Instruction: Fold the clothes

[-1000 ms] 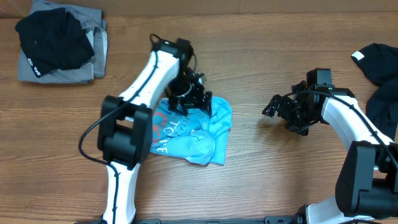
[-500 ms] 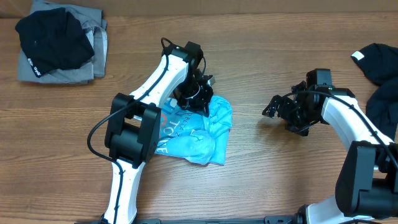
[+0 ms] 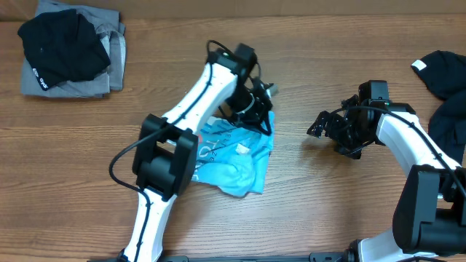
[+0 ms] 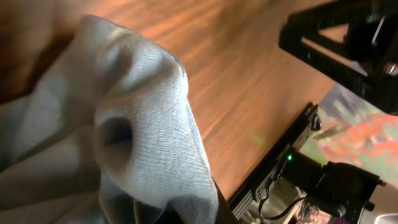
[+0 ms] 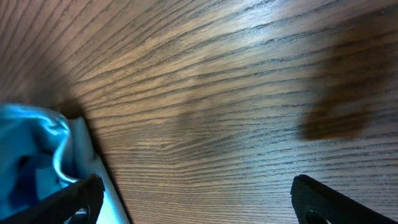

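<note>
Light-blue T-shirt [image 3: 237,166] clamped in left jaws, right jaws wide

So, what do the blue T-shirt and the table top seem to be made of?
The blue T-shirt looks like soft matte knit, probably cotton jersey: the left wrist view shows fine knit loops and limp folds. The table top looks like wood or wood-look laminate: brown grain lines, slight sheen; which one, I cannot tell.

Light-blue T-shirt [image 3: 237,160] crumpled mid-table, pale lettering and a small white label facing up, upper right edge pinched in the left gripper [image 3: 256,110], black garment [image 3: 62,45] heaped on grey garment [image 3: 109,65] far left, another black garment [image 3: 445,73] at right edge
</note>
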You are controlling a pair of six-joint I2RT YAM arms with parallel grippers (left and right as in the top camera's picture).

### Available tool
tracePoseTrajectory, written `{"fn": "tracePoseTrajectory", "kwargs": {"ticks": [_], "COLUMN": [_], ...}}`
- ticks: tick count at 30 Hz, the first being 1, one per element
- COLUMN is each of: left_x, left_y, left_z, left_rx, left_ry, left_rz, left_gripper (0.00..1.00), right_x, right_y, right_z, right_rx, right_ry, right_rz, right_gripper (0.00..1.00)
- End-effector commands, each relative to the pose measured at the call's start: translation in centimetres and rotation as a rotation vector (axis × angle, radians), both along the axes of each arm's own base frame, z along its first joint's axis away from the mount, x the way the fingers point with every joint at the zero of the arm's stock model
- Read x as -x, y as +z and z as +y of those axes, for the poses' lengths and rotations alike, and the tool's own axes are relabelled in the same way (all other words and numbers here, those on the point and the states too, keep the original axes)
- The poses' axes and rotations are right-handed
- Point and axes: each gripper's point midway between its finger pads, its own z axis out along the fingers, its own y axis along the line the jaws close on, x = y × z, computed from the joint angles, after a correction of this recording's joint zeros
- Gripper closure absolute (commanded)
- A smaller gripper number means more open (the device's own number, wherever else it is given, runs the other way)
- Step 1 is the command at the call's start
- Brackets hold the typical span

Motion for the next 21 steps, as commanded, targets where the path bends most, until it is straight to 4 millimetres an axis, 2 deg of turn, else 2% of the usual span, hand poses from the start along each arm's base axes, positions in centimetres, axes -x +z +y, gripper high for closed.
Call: {"fn": "tracePoseTrajectory", "kwargs": {"ticks": [1, 2, 4, 5, 9, 14, 17, 21], "left_x": [0.4, 0.4, 0.2, 0.1, -0.2, -0.9, -1.9, -1.6], "left_y": [0.1, -0.2, -0.6, -0.7, -0.8, 1.9, 4.0, 4.9], "left_z": [-1.6, -1.8, -2.1, -2.2, -2.3, -1.3, 0.8, 3.9], "left_rx": [0.003, -0.013, -0.037, -0.046, -0.047, -0.038, -0.114, -0.217], "left_ry": [-0.032, -0.029, -0.033, -0.036, -0.039, -0.068, -0.05, -0.051], "left_rz": [-0.033, -0.044, -0.075, -0.091, -0.113, -0.148, -0.188, -0.165], "left_gripper": [0.92, 0.83, 0.24, 0.18, 0.16, 0.18, 0.16, 0.17], "right_x": [0.1, 0.1, 0.1, 0.1, 0.2, 0.3, 0.3, 0.3], "right_y": [-0.2, -0.2, -0.2, -0.2, -0.2, -0.2, -0.2, -0.2], "right_z": [0.1, 0.1, 0.1, 0.1, 0.1, 0.1, 0.1, 0.1], "right_rx": [-0.009, -0.009, -0.009, -0.009, -0.009, -0.009, -0.009, -0.009], "right_ry": [-0.016, -0.016, -0.016, -0.016, -0.019, -0.019, -0.019, -0.019], "right_rz": [0.009, 0.009, 0.01, 0.01, 0.016, 0.021, 0.022, 0.019], "right_gripper": [0.0, 0.0, 0.0, 0.0, 0.0, 0.0, 0.0, 0.0]}}
